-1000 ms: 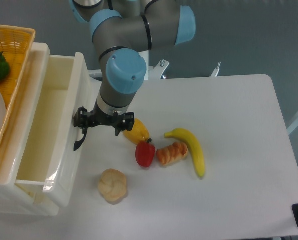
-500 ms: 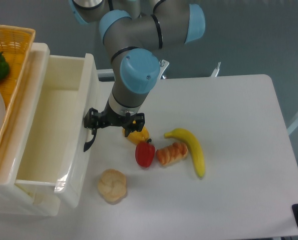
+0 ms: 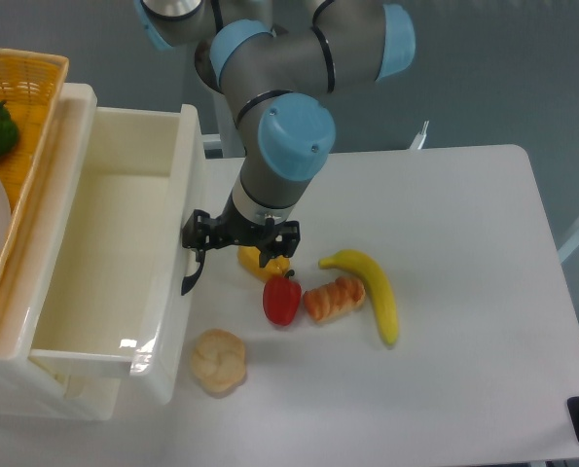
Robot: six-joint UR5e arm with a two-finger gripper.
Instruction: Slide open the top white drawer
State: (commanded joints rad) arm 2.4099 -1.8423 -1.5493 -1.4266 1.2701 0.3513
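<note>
At the glossy cream box-shaped top white drawer (image 3: pixel 114 263), jaws open around its black arched handle (image 3: pixel 191 274).

A smooth white rectangular desk (image 3: pixel 464 292) with rounded corners fills most of the view. Behind it lies a plain dull grey-blue floor (image 3: pixel 503 68), evenly lit, with soft shadows on the desk.

A robot arm's tool (image 3: pixel 194 255) is open around the black handle (image 3: pixel 192 272) of the top white drawer (image 3: pixel 104 263), which stands pulled out at nine o'clock. On the white counter (image 3: pixel 464 243), toward three o'clock, lie a banana (image 3: pixel 372 292), red pepper (image 3: pixel 281 300) and bread roll (image 3: pixel 217 361).
</note>
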